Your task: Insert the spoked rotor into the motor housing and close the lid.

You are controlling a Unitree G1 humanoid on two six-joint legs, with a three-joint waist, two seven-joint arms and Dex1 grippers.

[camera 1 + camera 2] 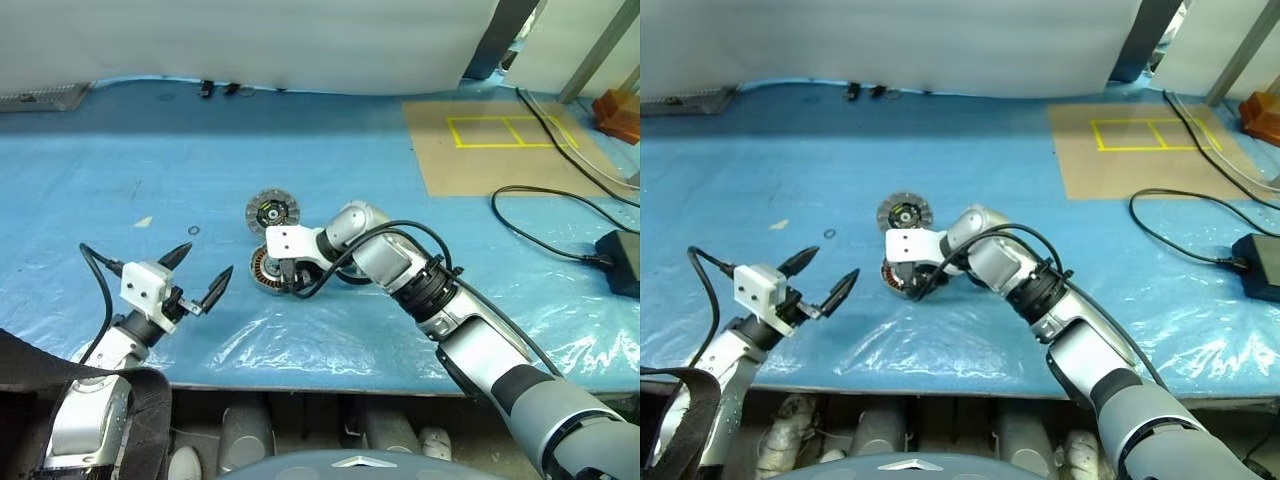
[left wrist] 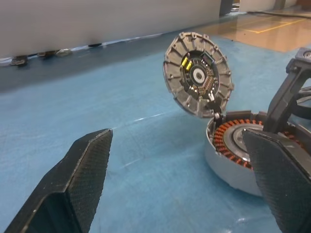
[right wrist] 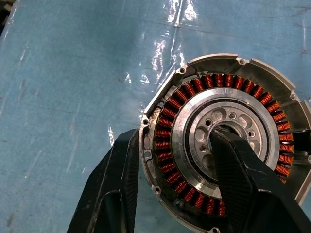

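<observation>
Blue plastic-covered bench (image 1: 330,190), motor housing (image 3: 221,141) lying near the middle, open side up, ring of copper windings around the silver hub showing. Right gripper (image 3: 175,184) angled down onto it from the right, jaws straddling the near wall: one finger outside the rim, the other down inside the central hub opening, pinching the housing wall and winding ring between them. Lid (image 2: 198,74) standing tilted up at the far edge of the housing, hinged open, segmented face with yellow-black centre turned toward the left wrist camera; from the head views seen as a round disc (image 1: 272,212) just behind the housing (image 1: 268,272). Just right of the housing, by the right wrist, only a dark edge visible, hard to tell what it is. Left gripper (image 1: 200,275) hovering well left of the housing, jaws spread wide, holding nothing, pointing toward the parts. Black cable (image 1: 550,215) and brown mat with yellow tape (image 1: 500,145) at far right of bench.
</observation>
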